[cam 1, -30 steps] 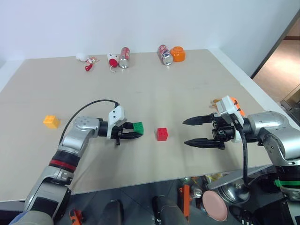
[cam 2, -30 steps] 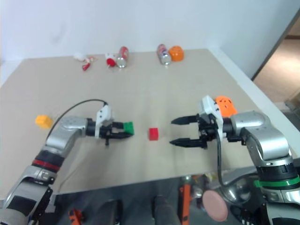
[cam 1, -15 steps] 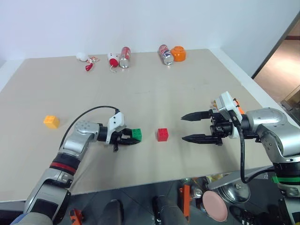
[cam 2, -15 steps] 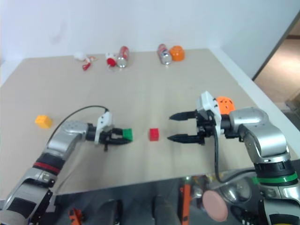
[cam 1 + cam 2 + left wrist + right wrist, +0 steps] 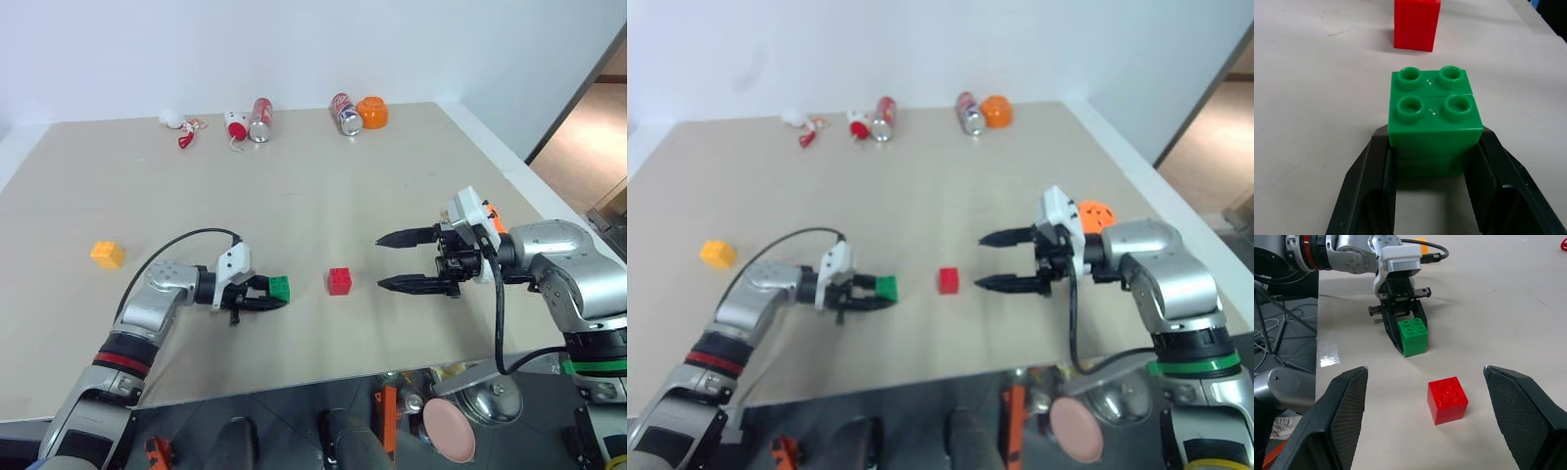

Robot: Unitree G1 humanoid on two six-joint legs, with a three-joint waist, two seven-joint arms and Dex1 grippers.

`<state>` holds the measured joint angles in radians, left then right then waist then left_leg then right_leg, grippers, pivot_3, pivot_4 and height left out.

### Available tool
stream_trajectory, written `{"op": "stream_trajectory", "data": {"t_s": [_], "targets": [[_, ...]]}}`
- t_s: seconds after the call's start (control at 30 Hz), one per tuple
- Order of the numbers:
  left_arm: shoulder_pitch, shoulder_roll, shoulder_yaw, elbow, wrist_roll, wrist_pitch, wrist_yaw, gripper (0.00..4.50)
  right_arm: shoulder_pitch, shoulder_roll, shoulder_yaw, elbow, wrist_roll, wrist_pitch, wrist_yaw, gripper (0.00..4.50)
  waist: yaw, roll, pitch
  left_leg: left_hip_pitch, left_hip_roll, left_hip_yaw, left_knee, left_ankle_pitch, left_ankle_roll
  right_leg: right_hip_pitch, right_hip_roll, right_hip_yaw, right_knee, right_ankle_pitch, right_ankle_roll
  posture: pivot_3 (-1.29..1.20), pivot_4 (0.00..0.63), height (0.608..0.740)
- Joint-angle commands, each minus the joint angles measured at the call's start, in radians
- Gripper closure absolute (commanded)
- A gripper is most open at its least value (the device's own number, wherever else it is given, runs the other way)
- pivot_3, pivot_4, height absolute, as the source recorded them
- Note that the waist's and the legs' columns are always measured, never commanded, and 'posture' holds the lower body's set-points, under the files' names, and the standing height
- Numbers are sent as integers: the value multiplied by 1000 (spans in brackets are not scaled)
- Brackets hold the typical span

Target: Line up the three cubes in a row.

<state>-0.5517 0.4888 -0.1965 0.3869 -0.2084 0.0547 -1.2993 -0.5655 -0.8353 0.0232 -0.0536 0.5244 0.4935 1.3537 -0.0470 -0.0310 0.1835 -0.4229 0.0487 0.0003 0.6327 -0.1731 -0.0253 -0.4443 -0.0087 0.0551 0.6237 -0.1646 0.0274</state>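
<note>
We see the left gripper low over the table, its two black fingers closed on the sides of the green cube — studs up, its base at or just above the tabletop. The red cube sits free on the table just beside the green one, on its right, with a small gap between them. The yellow-orange cube lies well apart, far off to the left on the open tabletop. The right gripper hangs above the table to the right of the red cube, its fingers spread wide and holding nothing. Along the far edge we make out two cans and an orange bowl.
</note>
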Motion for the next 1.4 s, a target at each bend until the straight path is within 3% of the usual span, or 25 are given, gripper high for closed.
{"op": "stream_trajectory", "data": {"t_s": [0.03, 1.17, 1.23, 1.4], "targets": [[-28, -7, 6, 57, 28, -64, 16, 3178, -22, -2, -14, -5, 4, -14, 12, 577, 0, 0, 0, 0, 0, 0, 0, 0, 0, 0, 0, 0, 0, 0, 0, 0, 150, 740], [-79, -47, 19, 117, 6, -61, -14, 3178, -48, 9, 0, 27, -19, -38, 23, 577, 1, 0, 0, 0, 0, 0, -1, 0, 1, 0, 1, 1, 0, 0, 0, 0, 150, 740], [-75, -44, 11, 129, 17, -83, -22, 2110, -49, 9, -2, 26, -19, -38, 23, 577, 1, 0, 0, 0, 0, 0, 0, 0, 1, 0, 1, 1, 0, 0, 0, 0, 150, 740], [-74, -48, 9, 145, 29, -104, -28, 468, -53, 9, -2, 28, -19, -37, 24, 577, 2, 0, 0, 0, 0, 0, 1, 0, 1, 1, 1, 1, 0, 0, 0, 0, 150, 740]]}}
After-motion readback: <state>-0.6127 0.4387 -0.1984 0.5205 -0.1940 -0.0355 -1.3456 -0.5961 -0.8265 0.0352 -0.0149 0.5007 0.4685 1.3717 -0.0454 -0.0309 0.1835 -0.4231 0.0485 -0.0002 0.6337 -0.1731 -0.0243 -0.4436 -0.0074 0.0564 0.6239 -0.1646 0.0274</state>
